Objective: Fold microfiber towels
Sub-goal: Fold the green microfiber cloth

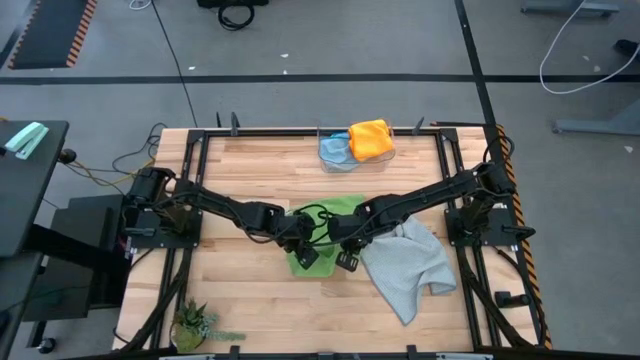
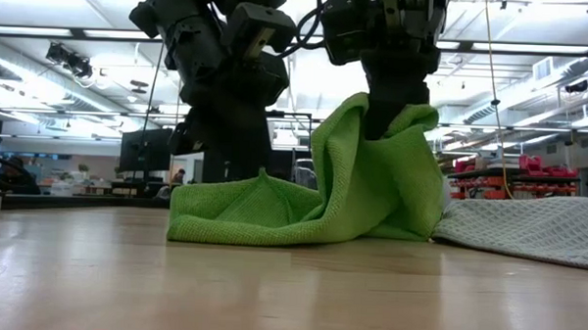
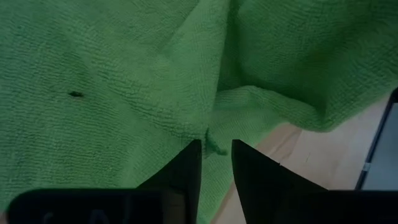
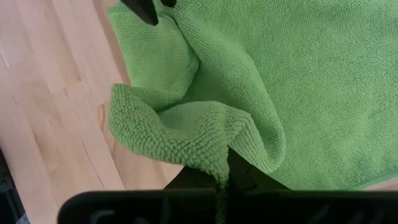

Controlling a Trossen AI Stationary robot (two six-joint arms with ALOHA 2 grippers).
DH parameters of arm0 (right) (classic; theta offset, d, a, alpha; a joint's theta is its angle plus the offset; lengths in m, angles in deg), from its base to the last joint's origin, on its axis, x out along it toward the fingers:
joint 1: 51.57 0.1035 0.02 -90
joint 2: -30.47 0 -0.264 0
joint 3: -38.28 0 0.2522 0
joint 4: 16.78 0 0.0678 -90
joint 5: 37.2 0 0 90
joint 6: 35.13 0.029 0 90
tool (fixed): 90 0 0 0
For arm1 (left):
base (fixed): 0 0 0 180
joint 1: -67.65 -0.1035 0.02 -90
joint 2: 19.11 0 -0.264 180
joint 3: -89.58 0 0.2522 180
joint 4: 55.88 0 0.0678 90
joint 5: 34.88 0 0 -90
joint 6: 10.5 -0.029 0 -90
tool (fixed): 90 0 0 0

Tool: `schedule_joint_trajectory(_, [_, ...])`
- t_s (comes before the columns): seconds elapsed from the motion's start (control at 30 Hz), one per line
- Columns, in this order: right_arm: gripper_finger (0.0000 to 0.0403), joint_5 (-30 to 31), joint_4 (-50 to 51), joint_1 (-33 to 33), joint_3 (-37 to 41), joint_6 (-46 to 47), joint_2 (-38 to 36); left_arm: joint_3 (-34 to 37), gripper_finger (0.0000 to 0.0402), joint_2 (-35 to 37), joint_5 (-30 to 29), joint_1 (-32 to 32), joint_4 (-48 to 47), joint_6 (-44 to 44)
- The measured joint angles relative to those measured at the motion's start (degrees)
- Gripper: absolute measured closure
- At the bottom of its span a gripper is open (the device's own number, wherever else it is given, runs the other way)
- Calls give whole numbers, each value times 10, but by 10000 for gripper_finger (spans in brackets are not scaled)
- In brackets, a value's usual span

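1. Bench (image 1: 250,160): pale wooden butcher-block top, smooth, long straight grain. It carries four cloths.
2. Light grey waffle-textured towel (image 1: 408,265): rumpled, flat, just beside the green one, on the right arm's side.
3. Bright green microfiber towel (image 2: 303,200): at the middle of the bench, looped nubby pile, soft and limp, one side lifted into a peak.
4. Yellow-orange towel (image 1: 371,139) atop the light blue towel (image 1: 336,148): bunched at the far edge.
5. Right tool (image 4: 225,180): clamped tight on the green hem.
6. Left tool (image 3: 216,163): part-open, straddling a green corner, not visibly pinching it. Advice: close fully on that corner before lifting, then draw both held edges across level, so the fold lies square.
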Motion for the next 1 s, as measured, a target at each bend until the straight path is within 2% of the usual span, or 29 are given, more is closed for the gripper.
schedule_joint_trajectory(0.3, [402, 0, -1, 0, 0, 0, 0, 0, 392, 0, -31, -2, 0, -2])
schedule_joint_trajectory(0.7, [402, 0, -3, 0, 0, -4, 0, 0, 397, 17, -56, -2, -3, -13])
schedule_joint_trajectory(1.0, [402, 8, 44, 0, 0, -3, -24, 0, 399, 85, -96, 0, -60, -14])
